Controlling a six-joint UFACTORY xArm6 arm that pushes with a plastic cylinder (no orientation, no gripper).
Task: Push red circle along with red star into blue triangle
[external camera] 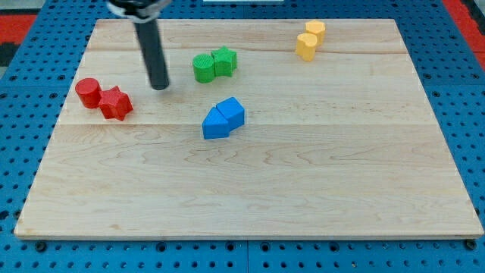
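The tip (160, 86) has no fingers and holds nothing. It stands right of the red star (116, 103), which seemingly touches the red circle (88, 92); it should circle left of both, then push toward the blue triangle (215, 123).

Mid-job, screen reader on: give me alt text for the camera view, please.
My tip rests on the wooden board just right of the touching red circle and red star. Two joined blue blocks sit mid-board; paired green blocks and yellow blocks lie nearer the view's top.

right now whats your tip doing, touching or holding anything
My tip: no gripper, holding nothing; touching no block, just right of the red star and red circle.
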